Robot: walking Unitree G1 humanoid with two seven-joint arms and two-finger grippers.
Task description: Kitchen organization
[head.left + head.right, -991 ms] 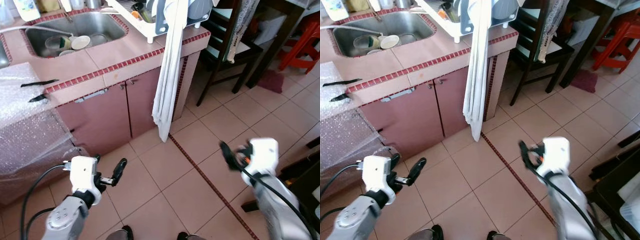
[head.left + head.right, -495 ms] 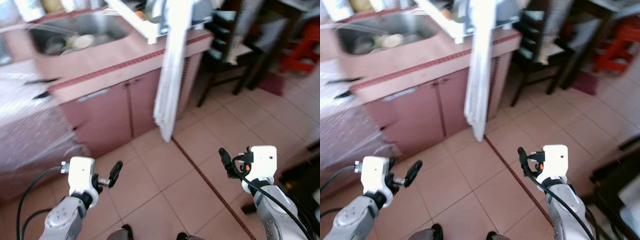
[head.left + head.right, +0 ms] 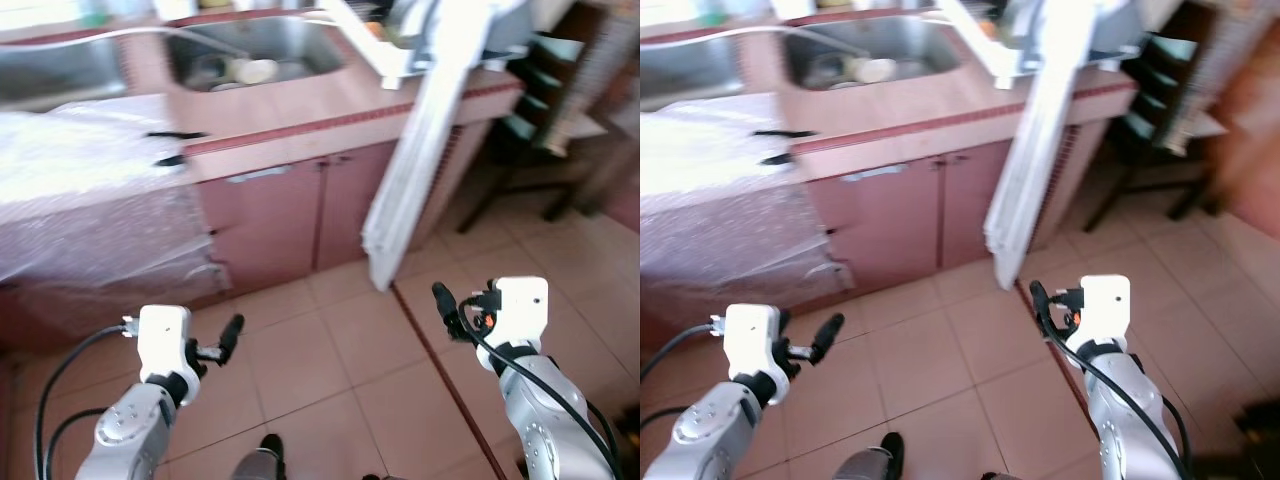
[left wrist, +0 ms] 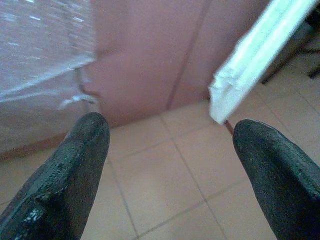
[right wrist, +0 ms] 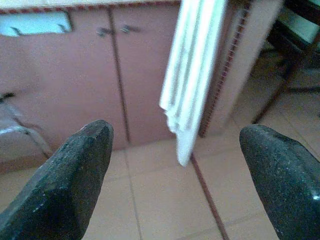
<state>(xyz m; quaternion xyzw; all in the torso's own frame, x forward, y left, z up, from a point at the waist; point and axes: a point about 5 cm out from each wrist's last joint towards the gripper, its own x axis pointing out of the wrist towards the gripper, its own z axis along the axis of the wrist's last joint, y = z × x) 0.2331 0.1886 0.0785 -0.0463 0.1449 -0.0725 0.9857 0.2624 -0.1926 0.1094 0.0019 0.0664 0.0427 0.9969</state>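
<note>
Nothing is held: the left gripper (image 3: 228,338) and right gripper (image 3: 442,305) are spread wide and carried above the floor (image 3: 320,370), well apart from the desk (image 3: 300,105). The organizing is judged not yet begun; dishes (image 3: 250,70) lie in the sink (image 3: 300,40), and a towel (image 3: 420,150) hangs over the desk's edge. The sink and bubble wrap (image 3: 90,190) are seen from the head views; the wrist views give the cabinet doors (image 5: 90,75) close up.

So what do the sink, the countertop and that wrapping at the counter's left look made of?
Sink: brushed steel, judging by its grey metallic sheen. Countertop: pink glazed tile with a red mosaic edge strip. Wrapping: clear bubble wrap, going by its dimpled, glinting surface.
</note>
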